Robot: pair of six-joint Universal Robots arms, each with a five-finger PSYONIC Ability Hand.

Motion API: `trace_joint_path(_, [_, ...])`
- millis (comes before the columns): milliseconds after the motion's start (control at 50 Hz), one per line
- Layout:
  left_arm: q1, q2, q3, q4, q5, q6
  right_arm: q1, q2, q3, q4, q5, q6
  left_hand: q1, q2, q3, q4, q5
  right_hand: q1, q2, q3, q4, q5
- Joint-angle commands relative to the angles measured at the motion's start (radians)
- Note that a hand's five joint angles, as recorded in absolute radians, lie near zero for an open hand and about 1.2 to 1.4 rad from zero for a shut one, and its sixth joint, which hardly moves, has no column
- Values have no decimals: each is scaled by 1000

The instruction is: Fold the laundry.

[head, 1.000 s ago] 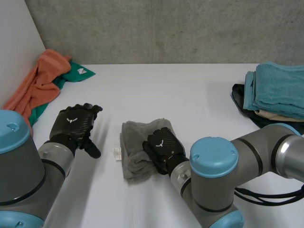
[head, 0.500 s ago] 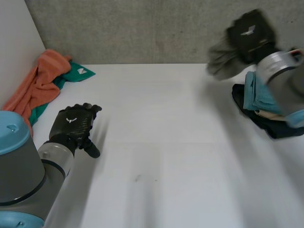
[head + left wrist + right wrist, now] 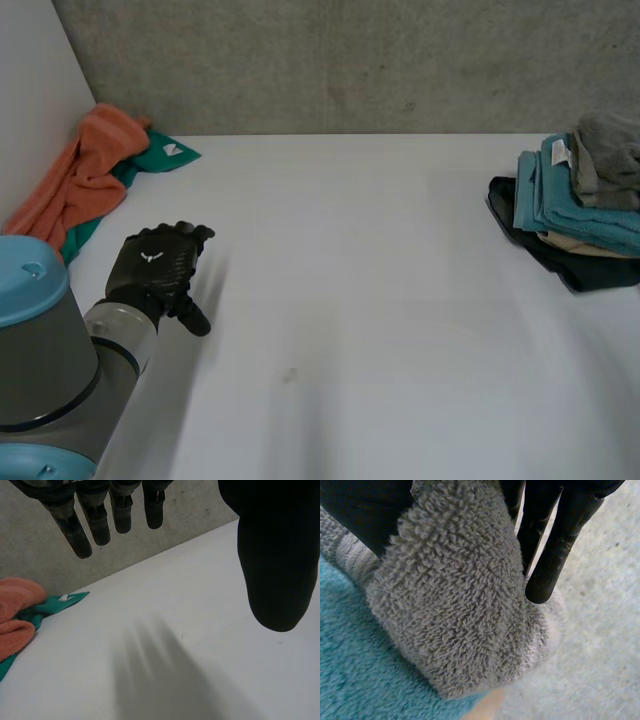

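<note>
A folded grey towel [image 3: 608, 145] lies on top of the stack of folded teal towels [image 3: 585, 205] at the table's right edge. In the right wrist view my right hand [image 3: 555, 525] is shut on this grey towel [image 3: 455, 590], pinching it between thumb and fingers just above the teal towel [image 3: 350, 675]. My left hand [image 3: 152, 268] hovers over the left side of the table, open, its fingers [image 3: 95, 515] straight and its thumb [image 3: 275, 555] spread, holding nothing.
A crumpled orange towel [image 3: 85, 175] and a green cloth [image 3: 160, 155] lie in the back left corner by the side wall. A beige piece [image 3: 580, 243] and a black cloth [image 3: 560, 265] sit under the teal stack. A concrete wall stands behind the table.
My right hand lifted the grey towel from the middle of the table and carried it right, onto the teal stack. The left hand has stayed in place.
</note>
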Motion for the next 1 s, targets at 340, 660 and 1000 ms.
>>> trace_joint_path(340, [0,-6,-2,0,0,0,-63,-192,50,118,22,39,0,-4,-13,-6,-21,-701,-971,-965,-1014,-944])
trace_joint_path(660, [-2,-6,-3,-2,1,0,-75,-163,-305,490,16,286,0,-4,-13,-6,-21,-701,-971,-965,-1014,-944])
trace_joint_path(1000, [0,-6,-8,-2,1,0,63,118,-592,657,26,288,-3,-7,-16,-9,-24,-701,-971,-965,-1014,-944])
